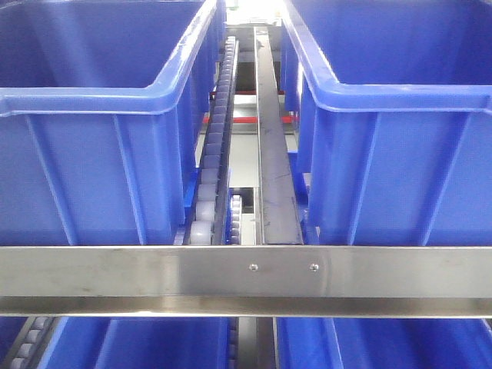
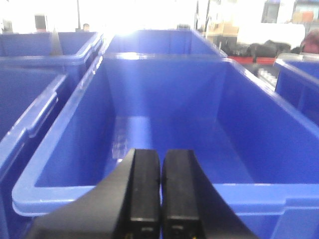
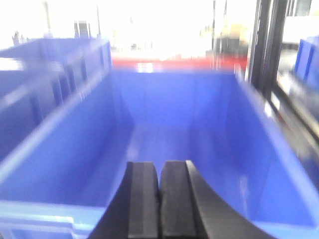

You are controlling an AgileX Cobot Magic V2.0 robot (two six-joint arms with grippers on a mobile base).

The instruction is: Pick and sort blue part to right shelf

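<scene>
Two large blue bins side by side on a rack in the front view: left bin [image 1: 92, 154] and right bin [image 1: 400, 154], tall walls filling most of the frame. Between them, a track of small white rollers [image 1: 211, 181] and a dark metal rail [image 1: 273, 154] running away from the camera. Across the front, a flat steel crossbar [image 1: 154, 278] with two screws near its middle; below it, rims of more blue bins.

Left wrist view: a deep blue bin [image 2: 164, 124] straight ahead of and below the left gripper [image 2: 160, 189], floor bare as far as visible. More blue bins off to both sides. Black fingers pressed together, nothing between them.

Right wrist view, blurred: another blue bin [image 3: 174, 144] ahead of and below the right gripper [image 3: 160, 199], a red strip [image 3: 179, 62] beyond its far wall. Black fingers likewise touching, holding nothing.

Blue part not visible in any view.
</scene>
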